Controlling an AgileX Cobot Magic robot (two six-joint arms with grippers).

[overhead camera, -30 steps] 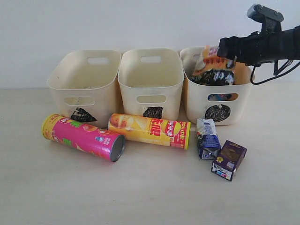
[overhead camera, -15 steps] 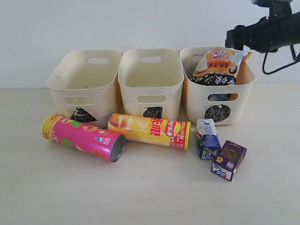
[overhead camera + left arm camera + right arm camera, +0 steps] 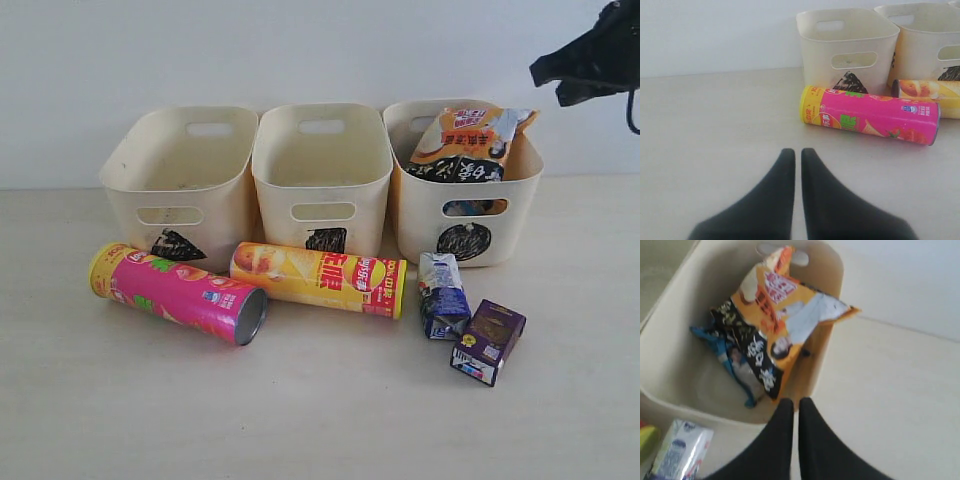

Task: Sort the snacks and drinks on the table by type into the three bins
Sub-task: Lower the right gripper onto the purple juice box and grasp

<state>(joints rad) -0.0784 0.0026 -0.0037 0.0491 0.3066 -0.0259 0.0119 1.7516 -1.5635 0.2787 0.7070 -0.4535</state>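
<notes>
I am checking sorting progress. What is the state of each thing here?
magenta tube: lying on table, unsorted
yellow-red tube: lying on table, unsorted
blue-white carton: on table, unsorted
purple carton: on table, unsorted
orange-black bag: in circle bin, poking out
blue bag: same bin, underneath
triangle bin: empty
square bin: empty
left gripper: shut, empty
right gripper: shut, empty

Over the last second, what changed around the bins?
The right arm lifted away from the right bin toward upper right, its fingers closing empty. The orange-black bag slumped against that bin's rim. Tubes, cartons and left fingers stayed put.
</notes>
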